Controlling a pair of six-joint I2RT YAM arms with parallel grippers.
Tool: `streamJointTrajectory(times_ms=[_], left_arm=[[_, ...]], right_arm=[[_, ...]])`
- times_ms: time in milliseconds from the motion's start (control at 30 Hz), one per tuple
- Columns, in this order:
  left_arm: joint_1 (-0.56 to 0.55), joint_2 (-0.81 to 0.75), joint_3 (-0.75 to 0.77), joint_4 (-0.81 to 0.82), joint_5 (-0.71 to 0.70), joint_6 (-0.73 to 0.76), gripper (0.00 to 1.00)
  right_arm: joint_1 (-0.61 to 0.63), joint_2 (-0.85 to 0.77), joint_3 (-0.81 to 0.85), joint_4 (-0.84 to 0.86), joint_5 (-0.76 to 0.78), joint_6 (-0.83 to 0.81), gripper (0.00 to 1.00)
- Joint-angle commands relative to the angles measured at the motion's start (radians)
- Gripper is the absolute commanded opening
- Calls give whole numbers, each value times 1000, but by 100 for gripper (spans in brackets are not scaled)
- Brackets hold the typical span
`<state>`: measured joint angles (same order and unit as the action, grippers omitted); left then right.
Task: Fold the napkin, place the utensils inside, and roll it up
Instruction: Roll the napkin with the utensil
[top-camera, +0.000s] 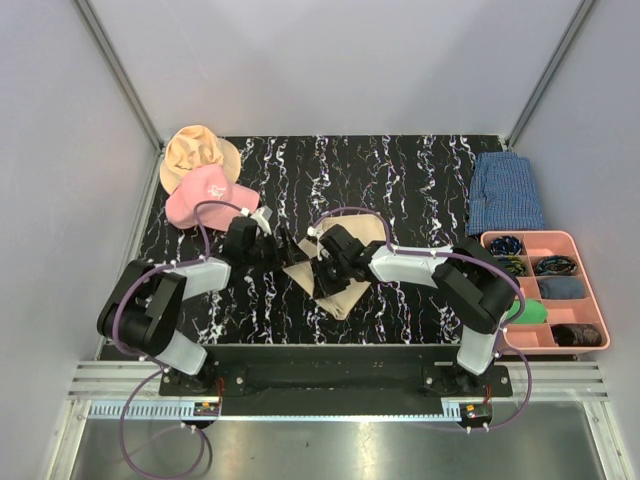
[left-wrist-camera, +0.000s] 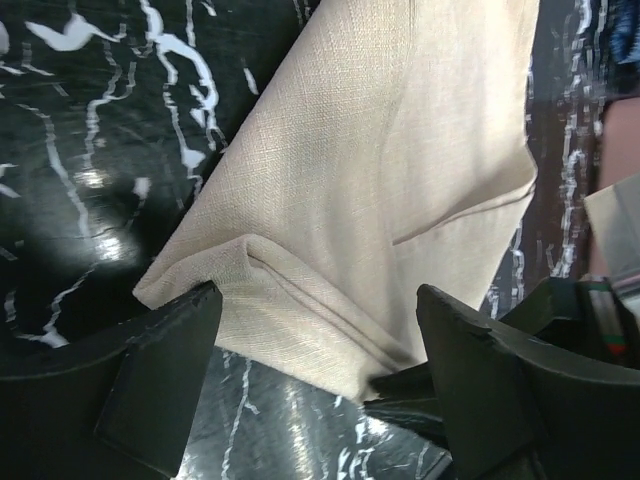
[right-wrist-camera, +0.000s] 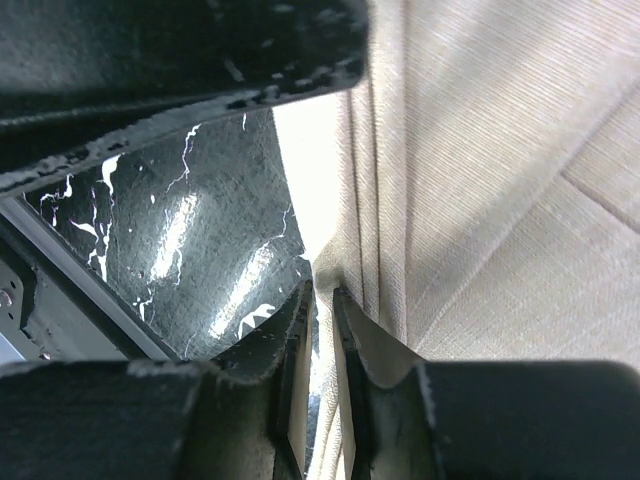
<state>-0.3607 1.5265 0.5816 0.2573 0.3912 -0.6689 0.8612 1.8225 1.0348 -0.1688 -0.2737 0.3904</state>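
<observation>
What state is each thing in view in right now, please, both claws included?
napkin: folded, lying flat.
left claw: open, over the napkin's corner.
right claw: shut on the napkin's folded edge.
blue checked cloth: folded.
pink cap: crown up, overlapping the tan hat.

The napkin (top-camera: 338, 293) is a plain beige-tan cloth with a fine woven texture, folded into several flat layers and lying near the middle of the black marbled table. In the left wrist view one folded corner points toward the near left, with a soft crease running across the top layer and the lower layers showing along the edge. In the right wrist view its stacked edges run side by side, and one fold sits pinched between the fingers of the right gripper (right-wrist-camera: 322, 300).
</observation>
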Motion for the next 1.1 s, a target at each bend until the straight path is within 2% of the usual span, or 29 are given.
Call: streamJointTrajectory(times_ms=[0, 333, 567, 733, 967, 1067], left_arm=[[29, -45, 7, -125, -144, 140, 88], [39, -106, -12, -104, -115, 222, 92], [61, -138, -22, -133, -192, 250, 93], [65, -105, -11, -128, -170, 255, 88], [65, -36, 20, -90, -152, 256, 72], [65, -8, 21, -63, -131, 256, 70]], right_arm=[[-8, 27, -35, -57, 28, -8, 23], [-10, 29, -39, -55, 22, -8, 22], [-11, 31, -38, -52, 13, -8, 22], [-11, 34, -38, -54, 8, -10, 22], [-10, 32, -36, -54, 4, -8, 22], [-11, 34, -36, -52, 2, -7, 22]])
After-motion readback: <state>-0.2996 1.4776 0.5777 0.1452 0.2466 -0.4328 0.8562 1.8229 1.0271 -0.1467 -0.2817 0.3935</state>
